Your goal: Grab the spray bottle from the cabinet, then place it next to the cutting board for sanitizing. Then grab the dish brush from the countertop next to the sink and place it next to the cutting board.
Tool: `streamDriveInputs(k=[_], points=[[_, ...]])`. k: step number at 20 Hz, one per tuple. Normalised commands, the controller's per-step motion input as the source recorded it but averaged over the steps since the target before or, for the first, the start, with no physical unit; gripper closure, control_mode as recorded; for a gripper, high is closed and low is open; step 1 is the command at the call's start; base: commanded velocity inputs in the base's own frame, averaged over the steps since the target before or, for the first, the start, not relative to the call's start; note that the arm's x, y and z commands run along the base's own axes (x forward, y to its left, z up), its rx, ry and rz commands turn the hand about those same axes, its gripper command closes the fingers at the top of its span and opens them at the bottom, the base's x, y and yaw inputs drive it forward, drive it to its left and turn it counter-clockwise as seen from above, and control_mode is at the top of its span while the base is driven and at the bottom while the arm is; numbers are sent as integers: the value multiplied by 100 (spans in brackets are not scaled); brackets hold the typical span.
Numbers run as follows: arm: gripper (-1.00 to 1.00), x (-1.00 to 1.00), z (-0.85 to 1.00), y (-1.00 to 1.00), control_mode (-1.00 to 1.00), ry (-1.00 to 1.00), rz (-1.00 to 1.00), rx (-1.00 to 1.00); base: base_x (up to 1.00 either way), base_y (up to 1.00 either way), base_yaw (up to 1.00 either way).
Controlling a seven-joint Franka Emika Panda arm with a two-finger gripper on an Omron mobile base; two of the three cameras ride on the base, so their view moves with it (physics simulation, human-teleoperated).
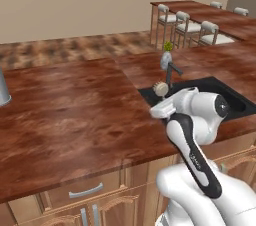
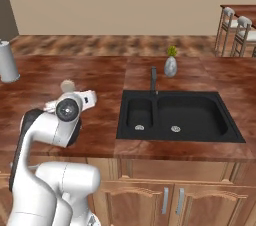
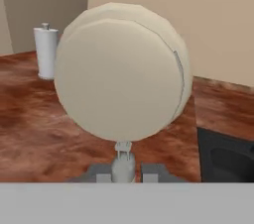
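Right now I see the dish brush [image 3: 121, 77] large at centre frame in the hand view, its slim stem pinched between the gripper [image 3: 124, 171]'s jaws at the bottom. In the left base view its tan head [image 1: 161, 88] sits mid-frame above the countertop [image 1: 75, 110], beside the sink [image 1: 235, 101]. A grey canister [image 2: 8, 61] stands at upper left of the right base view.

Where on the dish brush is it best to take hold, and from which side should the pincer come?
Grip the dish brush by its thin grey stem, under the round head. The head looks too wide for the jaws, and the brush stands upright, so a level approach from the side suits it. The pincer already has a fingertip on each side of the stem.
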Motion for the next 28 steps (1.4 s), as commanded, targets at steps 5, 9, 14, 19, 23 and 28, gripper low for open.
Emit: streamDriveInputs(k=[5, 9, 14, 19, 23, 28], points=[[100, -45, 100, 0, -100, -13, 0, 15, 0, 0, 0], [100, -53, 87, -1, -100, -7, 0, 16, 0, 0, 0], [100, -76, 36, -11, -100, -12, 0, 8, 0, 0, 0], [100, -100, 3, -35, -100, -11, -4, 12, 0, 0, 0], [100, -73, 2, -30, 100, -10, -6, 8, -19, -10, -2], [100, 0, 0, 0, 100, 0, 0, 0, -85, -58, -22]])
